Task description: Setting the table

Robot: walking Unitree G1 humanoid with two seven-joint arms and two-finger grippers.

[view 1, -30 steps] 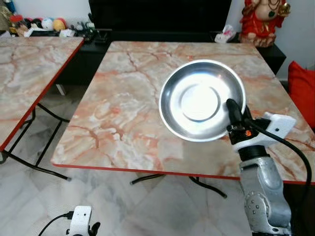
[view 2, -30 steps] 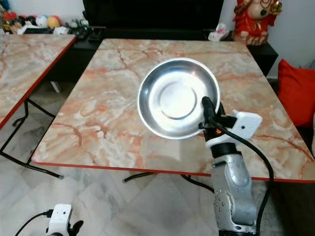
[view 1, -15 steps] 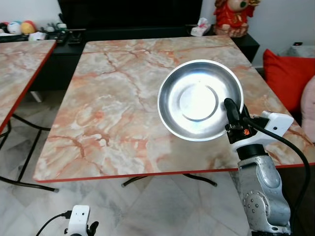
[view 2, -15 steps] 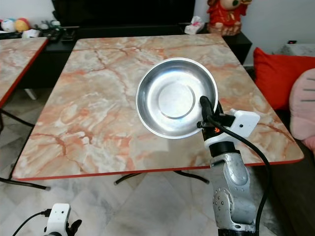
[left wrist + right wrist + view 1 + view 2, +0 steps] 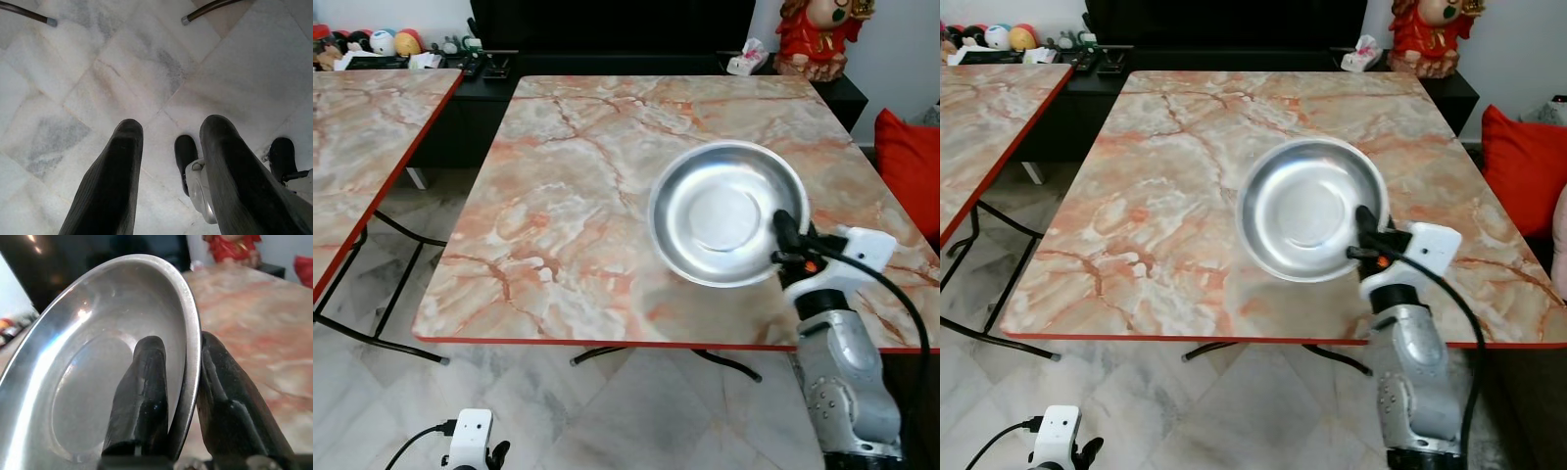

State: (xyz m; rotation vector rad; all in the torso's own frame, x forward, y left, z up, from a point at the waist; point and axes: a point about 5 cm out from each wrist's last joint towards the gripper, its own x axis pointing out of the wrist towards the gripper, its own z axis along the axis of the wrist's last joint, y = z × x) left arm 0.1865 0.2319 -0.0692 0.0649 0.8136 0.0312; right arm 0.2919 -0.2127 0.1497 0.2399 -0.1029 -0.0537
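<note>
Marble table [image 5: 558, 196], steel plate [image 5: 724, 211] rim between right fingers [image 5: 146, 396]

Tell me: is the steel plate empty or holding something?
Empty. The steel plate, pinched at its rim by the right gripper, shows bare metal inside.

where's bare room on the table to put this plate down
The marble table is bare from its near red edge to the far edge, widest left of the steel plate that the right gripper pinches by the rim. Clutter sits on the black cabinet behind.

One steel plate [image 5: 726, 212], two marble tables [image 5: 568, 196], one red cushion [image 5: 906, 166].
</note>
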